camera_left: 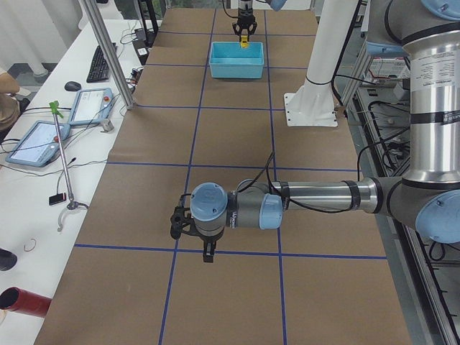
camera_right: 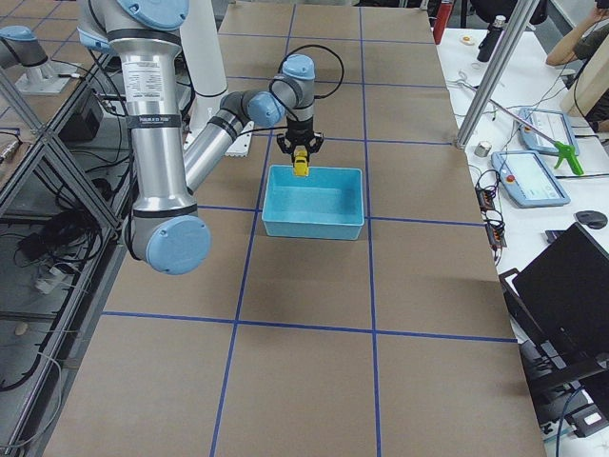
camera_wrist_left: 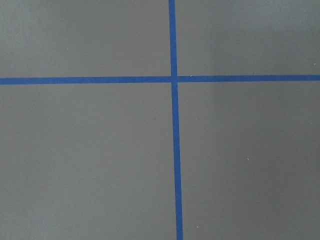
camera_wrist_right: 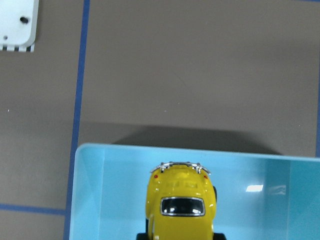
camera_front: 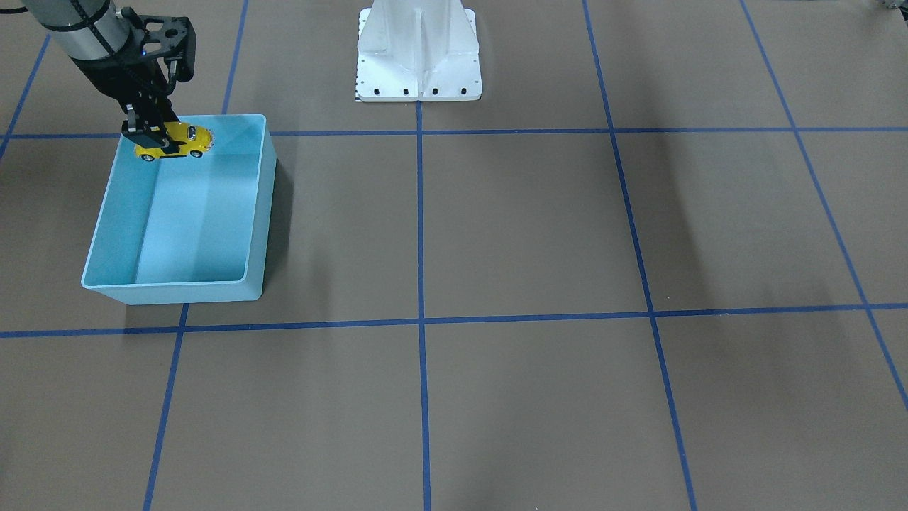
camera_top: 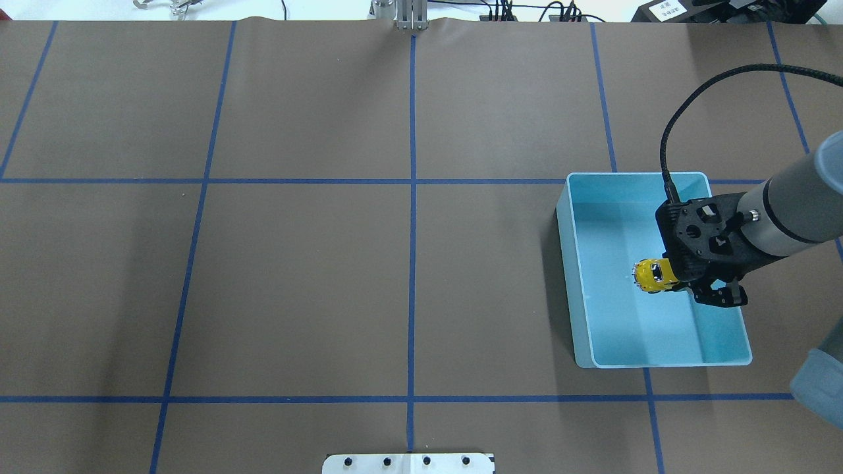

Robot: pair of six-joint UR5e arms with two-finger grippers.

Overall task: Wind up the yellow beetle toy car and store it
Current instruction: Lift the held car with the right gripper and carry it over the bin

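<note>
The right tool (camera_front: 150,138) is clamped on the yellow beetle toy car (camera_front: 184,141) over the blue bin (camera_front: 177,287). Whether the left tool (camera_left: 208,251) is open or closed cannot be told.

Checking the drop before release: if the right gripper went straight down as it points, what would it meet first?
Probably the blue bin's bare floor: the right gripper, shut on the yellow beetle toy car, hangs over its inside, so the car would touch first. Height is unclear.

A brown table (camera_top: 296,283) gridded with blue tape (camera_top: 412,197), beside a white bench (camera_left: 29,208) carrying a keyboard (camera_left: 97,63).
</note>
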